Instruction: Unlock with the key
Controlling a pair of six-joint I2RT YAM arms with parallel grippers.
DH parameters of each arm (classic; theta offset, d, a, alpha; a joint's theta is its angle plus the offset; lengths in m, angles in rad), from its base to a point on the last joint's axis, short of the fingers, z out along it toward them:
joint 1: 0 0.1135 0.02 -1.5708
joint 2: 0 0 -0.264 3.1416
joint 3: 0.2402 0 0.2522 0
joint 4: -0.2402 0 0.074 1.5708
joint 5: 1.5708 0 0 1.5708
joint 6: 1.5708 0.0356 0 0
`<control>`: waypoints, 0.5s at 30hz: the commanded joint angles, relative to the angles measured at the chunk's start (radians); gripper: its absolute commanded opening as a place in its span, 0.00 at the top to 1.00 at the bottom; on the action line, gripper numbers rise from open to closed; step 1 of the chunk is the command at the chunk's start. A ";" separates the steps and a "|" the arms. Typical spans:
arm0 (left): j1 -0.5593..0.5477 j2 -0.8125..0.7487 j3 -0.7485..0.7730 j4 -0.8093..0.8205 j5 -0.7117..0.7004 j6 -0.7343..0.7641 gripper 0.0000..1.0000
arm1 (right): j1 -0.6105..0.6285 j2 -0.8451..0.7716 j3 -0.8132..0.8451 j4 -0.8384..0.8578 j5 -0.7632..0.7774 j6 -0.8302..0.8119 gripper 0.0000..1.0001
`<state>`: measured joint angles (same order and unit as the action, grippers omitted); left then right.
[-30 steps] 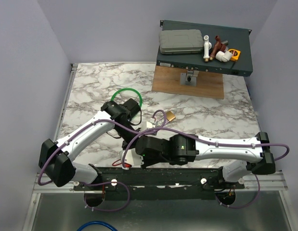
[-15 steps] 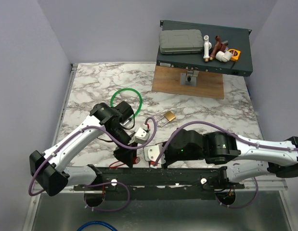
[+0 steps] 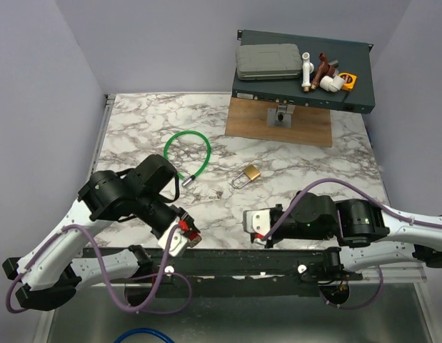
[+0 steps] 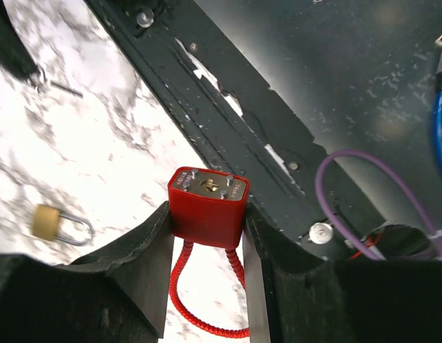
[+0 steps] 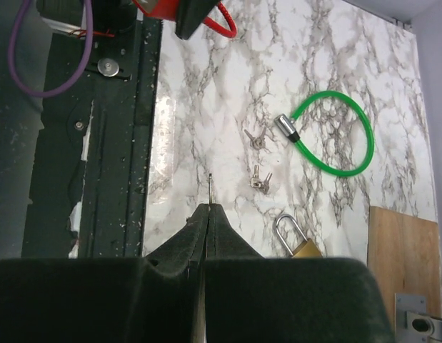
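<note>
Left pincer [image 4: 206, 223] clenched on red cable lock [image 4: 206, 201]. The fingers squeeze its two sides and the keyhole face is in sight of the wrist camera. Red cable [image 4: 182, 294] loops back between the fingers. In the top view this pincer sits at the near table edge, left of centre, over the black rail [image 3: 242, 261].

Right pincer [image 5: 208, 209] clamped tight, tips together. A thin metal blade pokes out from between the tips; reads as the key [image 5: 210, 187], its head hidden in the pads. It is held above the marble table [image 3: 135, 121], near the front edge, right of the left pincer and well apart from the red lock. The blade is not in the keyhole.

Loose on the table beyond:
- Two small bunches of spare keys [image 5: 254, 137], [image 5: 260, 179], near each other.
- Green cable loop [image 5: 342, 132], its metal end [image 5: 285, 127] just beside the farther bunch.
- Brass padlock [image 3: 249, 174] lying flat, shackle toward the left, about mid-table, apart from the green loop.

Far side: wooden board [image 3: 278, 125], and a dark box [image 3: 299, 89] above it carrying small parts.
</note>
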<state>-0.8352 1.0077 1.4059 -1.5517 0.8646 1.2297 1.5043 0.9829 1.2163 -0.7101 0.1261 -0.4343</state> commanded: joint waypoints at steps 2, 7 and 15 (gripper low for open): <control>-0.074 -0.012 0.069 0.069 -0.039 0.083 1.00 | 0.007 -0.046 -0.041 0.081 0.077 0.030 0.99; -0.094 -0.002 0.116 0.048 -0.038 0.100 1.00 | 0.006 -0.049 -0.024 0.090 0.089 0.013 0.99; -0.110 -0.005 0.129 0.059 -0.062 0.113 1.00 | 0.006 -0.023 0.007 0.094 0.076 0.000 0.99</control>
<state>-0.9321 1.0107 1.5116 -1.5040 0.8200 1.2991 1.5047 0.9474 1.1885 -0.6445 0.1871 -0.4213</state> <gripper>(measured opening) 0.366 0.008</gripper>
